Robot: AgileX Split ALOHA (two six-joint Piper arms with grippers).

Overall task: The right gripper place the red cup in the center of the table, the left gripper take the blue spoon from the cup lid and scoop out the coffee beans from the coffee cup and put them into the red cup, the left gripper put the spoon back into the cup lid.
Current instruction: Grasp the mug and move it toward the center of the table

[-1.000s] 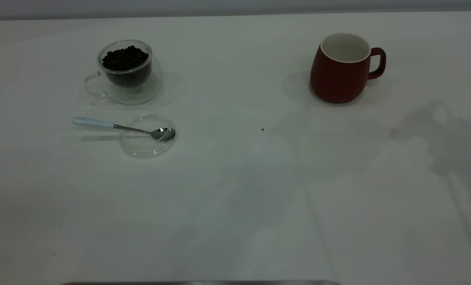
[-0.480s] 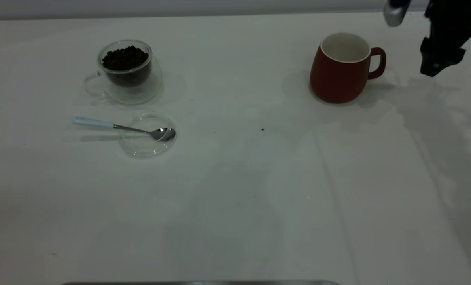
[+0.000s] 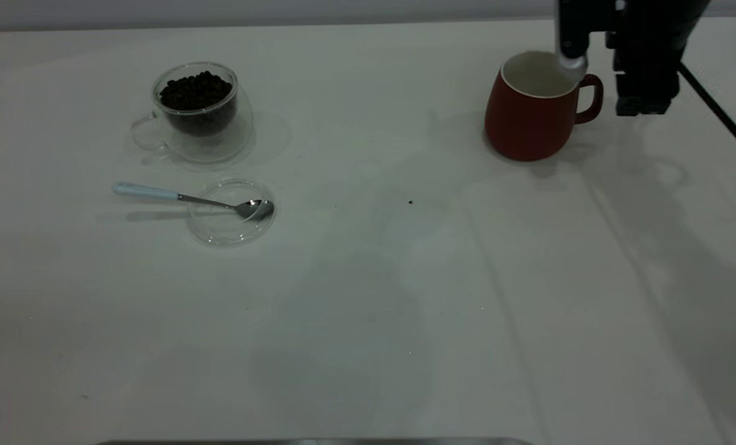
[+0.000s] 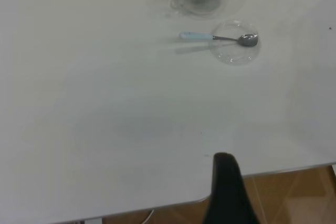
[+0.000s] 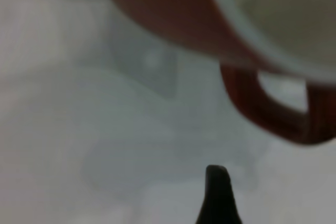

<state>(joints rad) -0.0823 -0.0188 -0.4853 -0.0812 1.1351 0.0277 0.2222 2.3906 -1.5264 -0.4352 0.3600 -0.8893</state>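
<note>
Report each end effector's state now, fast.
Left end effector: parked off the table's near edge, cannot tell whether open or closed, holding nothing.
Right end effector: open, near the red cup's handle, holding nothing.

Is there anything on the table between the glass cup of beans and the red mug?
Nothing: the exterior view shows bare table between the coffee cup and the red cup.

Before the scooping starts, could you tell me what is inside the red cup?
The red cup shows only bare white inner wall; its bottom is hidden by the rim and the right gripper.
</note>
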